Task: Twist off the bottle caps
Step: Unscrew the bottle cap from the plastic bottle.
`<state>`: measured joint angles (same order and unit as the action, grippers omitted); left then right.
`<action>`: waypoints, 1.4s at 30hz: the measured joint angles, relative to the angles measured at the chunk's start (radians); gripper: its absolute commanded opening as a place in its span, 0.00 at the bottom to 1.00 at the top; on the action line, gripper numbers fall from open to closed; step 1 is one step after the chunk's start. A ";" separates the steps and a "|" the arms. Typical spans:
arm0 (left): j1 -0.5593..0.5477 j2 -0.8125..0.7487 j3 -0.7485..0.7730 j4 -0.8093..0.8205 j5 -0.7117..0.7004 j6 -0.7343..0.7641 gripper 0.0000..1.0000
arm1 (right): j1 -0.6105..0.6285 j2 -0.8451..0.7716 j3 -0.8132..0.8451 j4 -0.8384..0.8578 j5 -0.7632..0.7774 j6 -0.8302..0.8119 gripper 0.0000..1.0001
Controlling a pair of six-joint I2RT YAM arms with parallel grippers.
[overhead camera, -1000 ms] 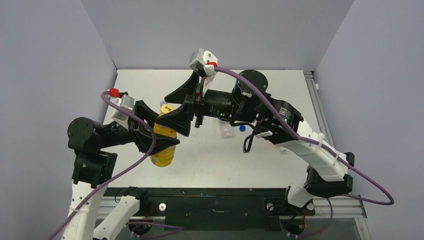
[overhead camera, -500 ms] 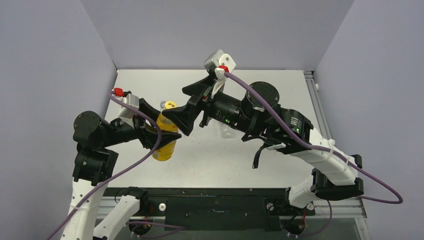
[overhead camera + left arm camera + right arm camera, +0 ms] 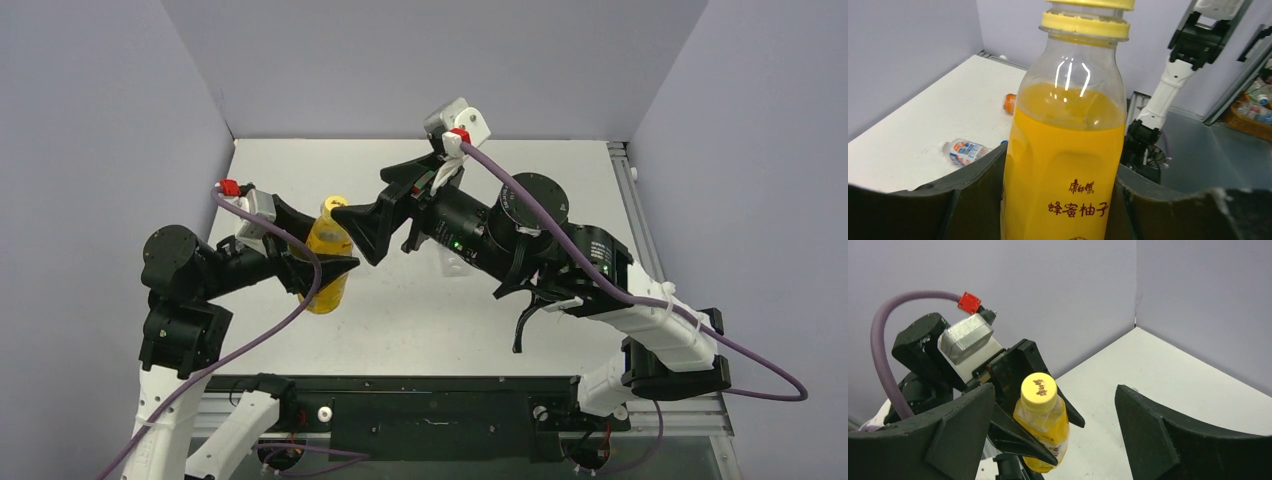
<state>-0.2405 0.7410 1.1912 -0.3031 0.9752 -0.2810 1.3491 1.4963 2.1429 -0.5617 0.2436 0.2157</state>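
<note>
L claw (image 3: 1063,200) is nearest: its two dark fingers are clamped on the lower body of the bottle (image 3: 1063,150), one each side, approx at the printed label. The bottle looks lifted off the table (image 3: 420,320) and leans a bit, neck toward the other arm, though I can't tell for sure whether its base is clear.

It's yellow juice, filled to the shoulder, so I'd judge it fairly heavy for its size. The walls are thin clear plastic, smooth and glossy, prob. soft enough to dent under a hard squeeze and slick enough to spin in the grip once torque goes on. The hold is low, so the neck has leverage against it.

The cap (image 3: 1038,389) is on top: small, round, yellow, hard plastic, w/ a matching ring just under it. I'd take it across its sides, square-on, above that ring. It's short, so there's little to bite, and an off-centre pinch could slip off.

R claw (image 3: 1055,395) is spread wide w/ nothing in it, fingers either side of the cap's line but not touching it. It's lined up facing the cap end, near.

Farther off on the table a water bottle (image 3: 964,150) lies on its side, and beyond it sits an orange bottle (image 3: 1009,102), mostly hidden. Can't tell if either has its cap on.
</note>
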 measured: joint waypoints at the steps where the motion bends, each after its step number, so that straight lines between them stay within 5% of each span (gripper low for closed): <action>1: 0.000 -0.003 0.000 -0.011 -0.022 0.016 0.00 | 0.011 0.010 0.021 -0.002 0.032 0.005 0.85; 13: 0.000 -0.025 -0.002 -0.076 -0.144 0.115 0.00 | 0.034 0.133 0.110 -0.004 0.142 0.038 0.76; 20: 0.000 -0.025 -0.002 -0.080 -0.146 0.114 0.00 | 0.032 0.183 0.129 -0.014 0.141 0.046 0.57; 29: 0.000 -0.033 -0.007 -0.074 -0.129 0.070 0.00 | -0.003 0.186 0.128 -0.014 0.064 0.090 0.18; 42: 0.000 -0.028 -0.042 0.109 0.064 -0.179 0.00 | -0.045 0.083 0.002 0.072 -0.207 0.051 0.11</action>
<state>-0.2405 0.7132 1.1496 -0.1940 1.0393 -0.4603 1.3037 1.5791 2.1452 -0.4900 0.0364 0.2668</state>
